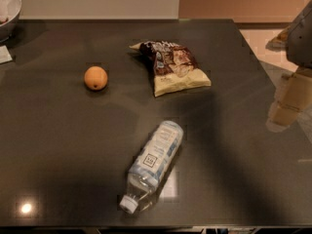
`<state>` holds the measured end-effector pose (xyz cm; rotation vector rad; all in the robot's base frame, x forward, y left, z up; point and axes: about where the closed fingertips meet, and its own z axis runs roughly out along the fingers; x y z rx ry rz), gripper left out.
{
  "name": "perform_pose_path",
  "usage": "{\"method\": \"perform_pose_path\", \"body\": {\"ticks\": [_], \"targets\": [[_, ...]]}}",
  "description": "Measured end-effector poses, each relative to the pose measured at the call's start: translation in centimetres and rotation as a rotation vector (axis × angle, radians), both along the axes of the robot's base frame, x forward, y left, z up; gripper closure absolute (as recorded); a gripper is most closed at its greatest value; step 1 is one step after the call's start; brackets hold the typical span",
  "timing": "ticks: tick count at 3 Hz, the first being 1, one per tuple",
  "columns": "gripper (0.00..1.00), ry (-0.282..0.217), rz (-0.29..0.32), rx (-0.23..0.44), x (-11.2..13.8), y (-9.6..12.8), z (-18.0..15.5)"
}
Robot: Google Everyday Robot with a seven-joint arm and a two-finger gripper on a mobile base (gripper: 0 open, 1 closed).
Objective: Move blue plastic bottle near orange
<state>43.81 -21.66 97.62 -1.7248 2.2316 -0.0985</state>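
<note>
clear blue plastic bottle (153,167) is laid sideways, well apart from the orange (95,78); it could be rolled away if pinched off-centre. gripper (286,106) is held far right, fully open.

Arm (301,30) at upper right edge, end effector (284,112) hanging below it

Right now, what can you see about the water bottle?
The blue plastic bottle is clear plastic with a pale blue-white label bearing a small dark square logo and a white cap. It lies on its side on the dark table, cap toward the near edge, touching nothing else. The end effector hangs far right, apart from it.
</note>
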Motion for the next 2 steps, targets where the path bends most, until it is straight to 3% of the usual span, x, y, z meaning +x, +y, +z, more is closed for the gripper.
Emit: {"method": "perform_pose_path", "body": {"ticks": [1,2], "targets": [[0.0,-0.004,0.003,-0.001,0.02,0.08,0.1],[0.0,-0.01,0.057,0.005,0.67,0.96,0.2]]}}
